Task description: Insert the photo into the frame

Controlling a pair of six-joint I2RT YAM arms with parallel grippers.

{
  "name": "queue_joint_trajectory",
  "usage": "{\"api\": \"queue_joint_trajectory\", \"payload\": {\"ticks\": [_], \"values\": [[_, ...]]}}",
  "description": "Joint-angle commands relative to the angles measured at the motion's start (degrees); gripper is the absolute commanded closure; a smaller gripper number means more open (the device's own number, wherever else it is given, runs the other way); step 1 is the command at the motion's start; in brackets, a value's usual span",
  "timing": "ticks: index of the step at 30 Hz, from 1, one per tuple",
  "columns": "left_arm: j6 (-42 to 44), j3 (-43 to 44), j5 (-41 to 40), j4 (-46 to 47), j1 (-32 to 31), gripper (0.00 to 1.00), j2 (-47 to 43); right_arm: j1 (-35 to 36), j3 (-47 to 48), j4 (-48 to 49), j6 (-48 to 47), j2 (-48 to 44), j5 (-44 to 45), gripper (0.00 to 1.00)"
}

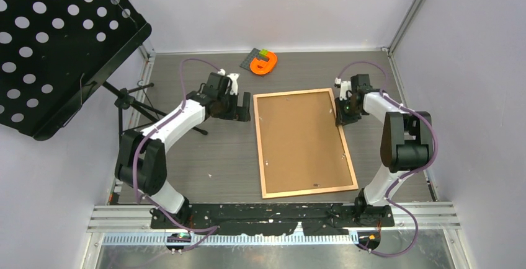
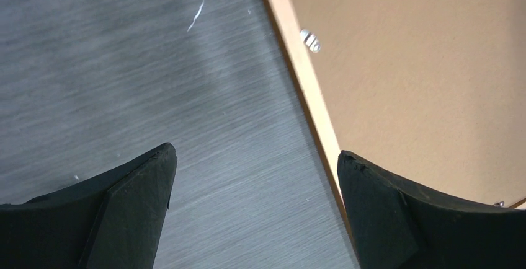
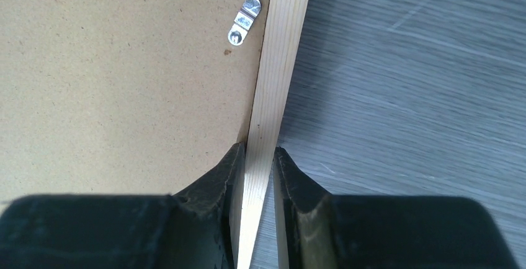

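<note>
**Right gripper [image 3: 257,151] pinching the frame [image 1: 308,192] rail, photo out of sight**

The frame is lying face down on the table [image 1: 211,157] between the two arms, with the brown backing board [image 1: 304,140] sitting inside it. Its long axis is running from the near edge toward the far wall, and the near end is leaning slightly to the right.

The right gripper is closing narrowly on the frame's right long rail, close to the far corner. In the right wrist view one finger is pressing the inner face of the pale wood strip, on the board side, and the other is pressing the outer face. A small metal tab [image 3: 244,20] is showing just ahead of the fingers, lying on the board beside the rail.

The left gripper [image 2: 257,157] is standing wide open and holding nothing. It is hovering at the left long rail near the far corner, with both fingers over the table, just left of the rail. Whether it is touching the wood, I cannot tell.

The photo is not showing in any view. It may be lying under the board or elsewhere; the pictures are not deciding that.

Each arm is facing its own long side of the frame, so both are about equally near. The right arm is the one already gripping it, so any lift or shift probably turns on that grip. With the hold so near one corner, the frame may swing about that point unless the left gripper is steadying the opposite rail.
</note>
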Motion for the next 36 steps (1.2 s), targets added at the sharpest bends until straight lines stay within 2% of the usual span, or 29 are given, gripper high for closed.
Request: {"api": "queue_joint_trajectory", "payload": {"ticks": [1, 6, 12, 23, 30, 36], "values": [[5.37, 4.15, 1.7, -3.94, 0.47, 0.01, 1.83, 1.16, 0.03, 0.0, 0.28, -0.18, -2.4, 0.94], [6.31, 4.95, 1.6, -5.24, 0.48, 0.01, 3.8, 1.17, 1.07, -0.22, 3.39, 1.16, -2.64, 0.94], [6.95, 6.72, 1.77, -4.97, 0.48, 0.03, 6.6, 1.17, 3.48, -1.33, 7.47, 4.11, -6.98, 0.94], [5.41, 18.82, -0.17, -11.2, -0.5, 0.05, 19.28, 3.09, 2.66, -0.34, 8.34, 3.88, -8.5, 0.94], [1.37, 27.16, -1.15, -15.06, -1.5, 0.08, 25.79, 3.27, 2.3, 0.34, 7.35, 4.5, -8.66, 0.94], [0.76, 29.52, -4.69, -16.05, -2.14, 0.11, 28.5, 3.2, 2.04, 0.31, 6.94, 4.38, -9.37, 0.94]]}}
